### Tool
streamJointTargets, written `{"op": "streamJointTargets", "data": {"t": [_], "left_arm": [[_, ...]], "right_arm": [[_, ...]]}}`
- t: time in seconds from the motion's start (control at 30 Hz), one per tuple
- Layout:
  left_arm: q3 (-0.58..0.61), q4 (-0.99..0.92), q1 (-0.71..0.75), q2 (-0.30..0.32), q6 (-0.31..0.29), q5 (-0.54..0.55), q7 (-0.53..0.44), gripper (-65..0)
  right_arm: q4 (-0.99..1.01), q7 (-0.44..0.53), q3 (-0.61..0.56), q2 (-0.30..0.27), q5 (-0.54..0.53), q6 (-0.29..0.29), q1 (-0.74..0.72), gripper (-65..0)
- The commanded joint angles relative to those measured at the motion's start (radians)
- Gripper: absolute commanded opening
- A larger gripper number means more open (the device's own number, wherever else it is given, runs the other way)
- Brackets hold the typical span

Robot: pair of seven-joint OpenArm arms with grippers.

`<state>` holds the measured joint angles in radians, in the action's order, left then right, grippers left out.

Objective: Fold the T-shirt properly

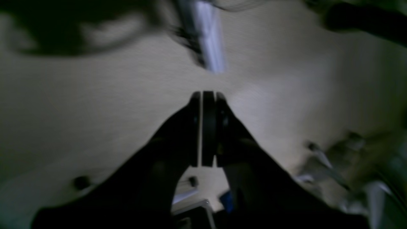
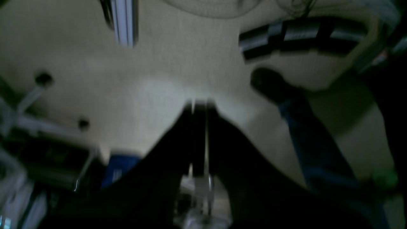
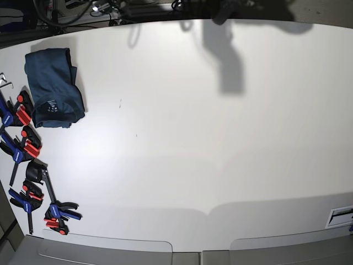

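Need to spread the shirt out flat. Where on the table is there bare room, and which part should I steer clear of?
The whole middle and right of the white table is bare, from the far edge down to the near edge. The crowding is at the left edge: the T-shirt lies folded in the far-left corner, and clamps line the edge below it, down to the near-left corner.

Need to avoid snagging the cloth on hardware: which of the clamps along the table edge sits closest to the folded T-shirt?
The uppermost red-and-blue clamp, touching the T-shirt at its left edge; the other clamps lie further down the table edge, clear of the cloth.
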<state>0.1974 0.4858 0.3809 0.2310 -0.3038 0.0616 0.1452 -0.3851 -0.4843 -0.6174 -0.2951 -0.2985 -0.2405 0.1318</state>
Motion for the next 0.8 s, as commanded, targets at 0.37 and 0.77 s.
{"op": "streamJointTargets", "data": {"t": [0.37, 0.77], "left_arm": [[0.001, -0.016, -0.034, -0.011, 0.099, 0.067, -0.041, -65.0], [0.001, -0.016, 0.004, -0.079, 0.098, 0.097, -0.042, -65.0]], "right_arm": [[0.002, 0.084, -0.011, 0.067, -0.069, 0.155, -0.002, -65.0], [0.001, 0.082, -0.011, 0.068, -0.132, 0.155, 0.008, -65.0]]}}
